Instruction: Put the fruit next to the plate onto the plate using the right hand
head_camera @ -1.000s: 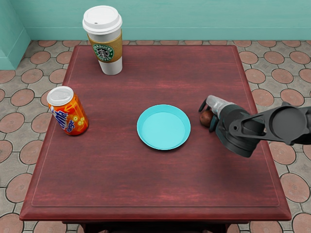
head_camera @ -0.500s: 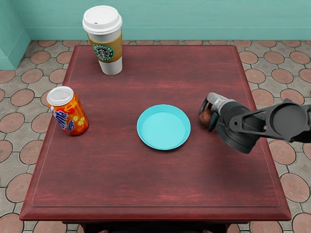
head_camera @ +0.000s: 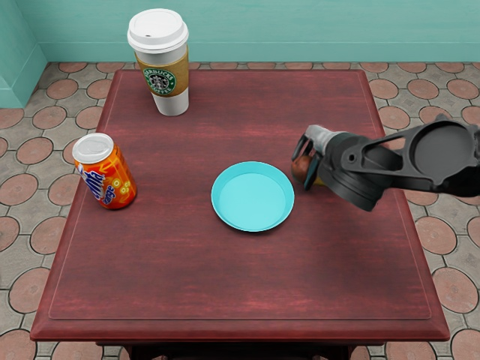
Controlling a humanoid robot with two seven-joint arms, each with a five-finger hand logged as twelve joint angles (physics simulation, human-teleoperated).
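I count one plate (head_camera: 253,198) on the table (head_camera: 225,277), turquoise and bare, and I place everything else from it. One fruit (head_camera: 301,170), small, round and brown, sits just off the plate's upper right rim, outside it and not on it. My right hand (head_camera: 306,159) is there too, its arm coming in from the right edge. The fingers (head_camera: 303,144) are curled around the fruit, closing on it from above and from the sides. From this view I cannot tell whether the fruit rests on the wood or hangs clear of it.

Well to the left of the plate stands one orange soda can (head_camera: 106,172), upright, its silver top facing up. Far up and left of the plate, near the table's back edge, stands one paper coffee cup (head_camera: 160,64), upright with a white lid and a brown sleeve. One arm is all I see.
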